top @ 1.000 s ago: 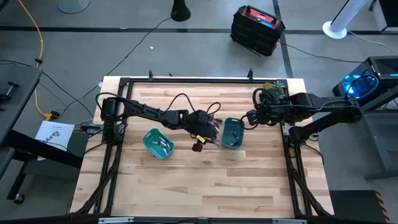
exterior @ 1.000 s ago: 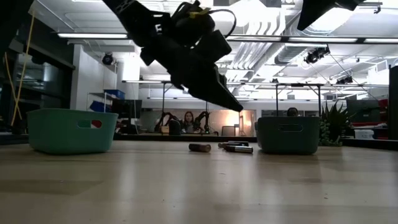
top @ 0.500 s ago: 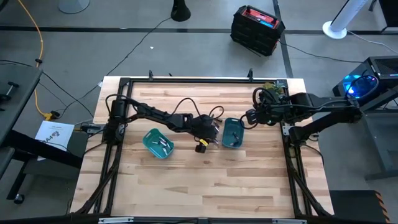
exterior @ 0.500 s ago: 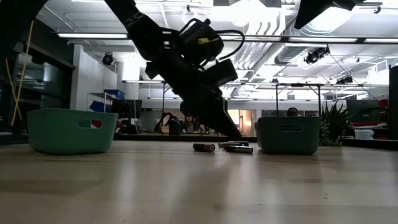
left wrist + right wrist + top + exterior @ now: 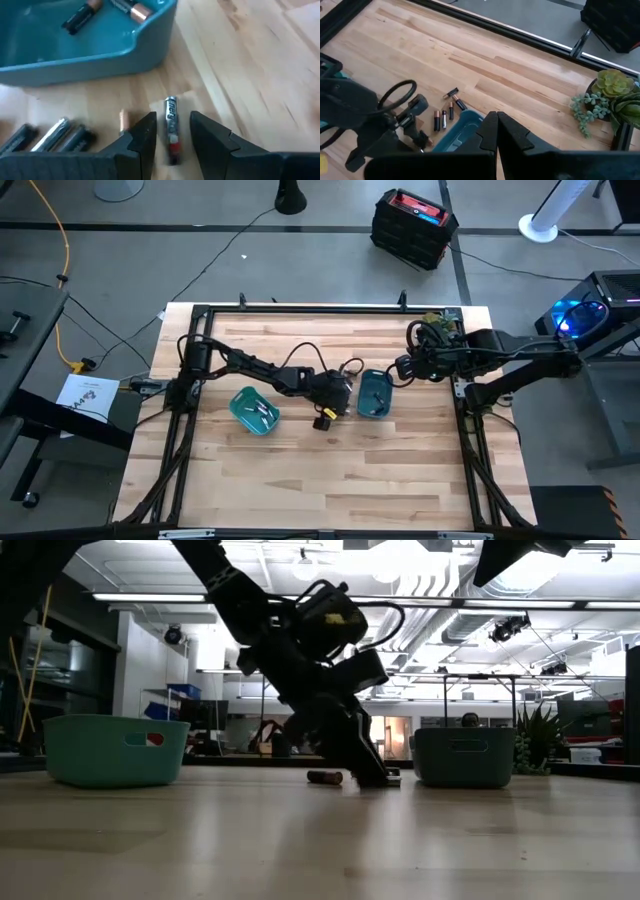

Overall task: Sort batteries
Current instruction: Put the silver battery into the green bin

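Step in hand: pick-up approach. The left pincer (image 5: 171, 137) is down at the pale wooden plank tabletop (image 5: 330, 480), its two dark fingers (image 5: 142, 142) straddling one small cylindrical battery with a silvery body and a red band (image 5: 171, 127), lower centre of the left wrist frame.

Left pincer state: narrow gap, a finger on each side of the cell; no contact visible, so not yet a grip, as I read it.

Left pincer place: centre of the high frame (image 5: 330, 402), just left of the right-hand teal bin; in the low frame its tip (image 5: 375, 778) touches down mid-picture.

Batteries, loose: a cluster of dark and silvery cells (image 5: 50, 136) at the lower left of the left wrist frame; a copper-tipped one (image 5: 123, 121) just beside the left finger; one more lying alone (image 5: 324, 777) left of the tip in the low frame.

Batteries, sorted: two dark cells with copper ends (image 5: 80, 16) lie inside the rectangular teal plastic bin (image 5: 150, 40), upper left of that frame. The second teal plastic bin (image 5: 240, 412), left of centre in the high frame, holds pale items too small to identify.

Right pincer: fingers closed together, empty (image 5: 496, 131), parked above the right-hand bin's far side; arm idle at the right of the high frame.

Next move, my judgement: close squarely on the straddled cell, lift clear without nudging the copper-tipped neighbour, carry to the matching bin.

Risk: round cell may roll or pivot if pinched off-centre.
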{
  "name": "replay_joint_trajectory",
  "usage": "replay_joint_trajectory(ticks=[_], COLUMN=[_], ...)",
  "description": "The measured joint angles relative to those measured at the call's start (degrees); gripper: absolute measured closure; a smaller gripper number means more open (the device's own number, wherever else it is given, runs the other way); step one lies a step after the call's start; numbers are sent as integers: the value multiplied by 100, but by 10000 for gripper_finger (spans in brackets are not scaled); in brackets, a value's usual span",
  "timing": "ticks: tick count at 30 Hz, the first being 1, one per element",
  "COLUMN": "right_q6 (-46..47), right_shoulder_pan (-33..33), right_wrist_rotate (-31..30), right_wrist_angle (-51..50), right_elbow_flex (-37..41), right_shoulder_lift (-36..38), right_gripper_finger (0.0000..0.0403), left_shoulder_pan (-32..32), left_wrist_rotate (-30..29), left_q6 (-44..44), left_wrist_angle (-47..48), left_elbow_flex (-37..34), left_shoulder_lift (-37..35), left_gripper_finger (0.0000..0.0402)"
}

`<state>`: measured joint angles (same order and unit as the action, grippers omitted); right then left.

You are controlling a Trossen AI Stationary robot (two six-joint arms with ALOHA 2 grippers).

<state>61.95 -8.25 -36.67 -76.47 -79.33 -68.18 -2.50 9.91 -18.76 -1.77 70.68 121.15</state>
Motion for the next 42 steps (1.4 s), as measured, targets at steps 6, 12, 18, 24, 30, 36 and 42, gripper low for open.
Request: replay_joint_trajectory(ticks=[6,12,18,24,30,36,42], right_q6=[-33,-44,-50,-75,-159,-165,-346], right_shoulder_pan=[0,0,1,0,0,1,2], right_wrist_rotate=[-18,-37,-86,-127,-131,-124,-107], right_wrist_angle=[0,0,-1,-14,-5,15,187], right_elbow_flex=[1,0,0,0,0,1,2], right_shoulder_lift=[0,0,0,0,-1,0,-2], right_gripper_finger=[403,403,403,403,403,403,403], left_shoulder_pan=[64,70,-23,-232,-593,-755,-399], left_wrist_rotate=[-13,-12,201,207,-172,-587,-618], left_q6=[-107,193,1158,1084,855,1238,2564], left_wrist_angle=[96,382,618,723,1903,4049,4787], left_elbow_flex=[-2,4,-17,-5,-9,-348,-1700], left_shoulder_lift=[-46,-59,-247,-1209,-2614,-3790,-4865], left_gripper_finger=[295,325,386,394,396,396,396])
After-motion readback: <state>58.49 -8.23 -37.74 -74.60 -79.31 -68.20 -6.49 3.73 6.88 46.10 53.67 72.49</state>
